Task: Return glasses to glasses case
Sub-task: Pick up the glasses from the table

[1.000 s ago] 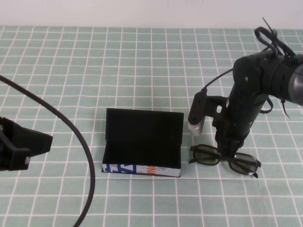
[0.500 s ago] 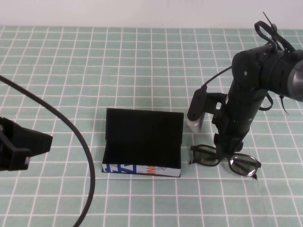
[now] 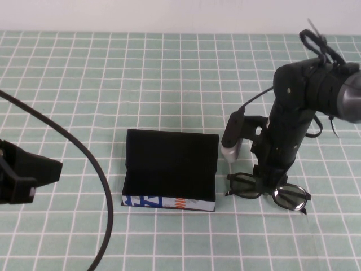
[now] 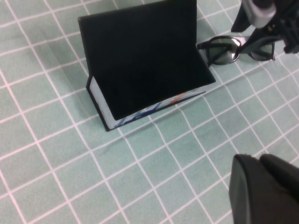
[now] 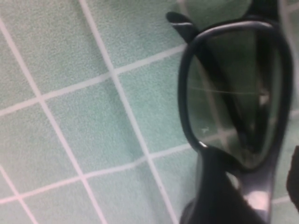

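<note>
- Right gripper point(image 3: 267, 182) is pointing down at the bridge of the glasses point(image 3: 289, 197); I am reading its fingers as open at the frame there, with one fingertip point(image 5: 219, 186) pressing against the rim under a lens.
- I am seeing the glasses lying just beside the glasses case point(image 3: 169, 169), on its right, apart from it and outside it.
- I am noting the glasses case sitting open on the green tiled table point(image 3: 113, 84), flap lid standing upright at the back, printed white front facing the robot, interior dark.
- Left gripper point(image 3: 25, 175) is hanging at the left edge, well apart from the case; I cannot tell how its fingers stand.
</note>
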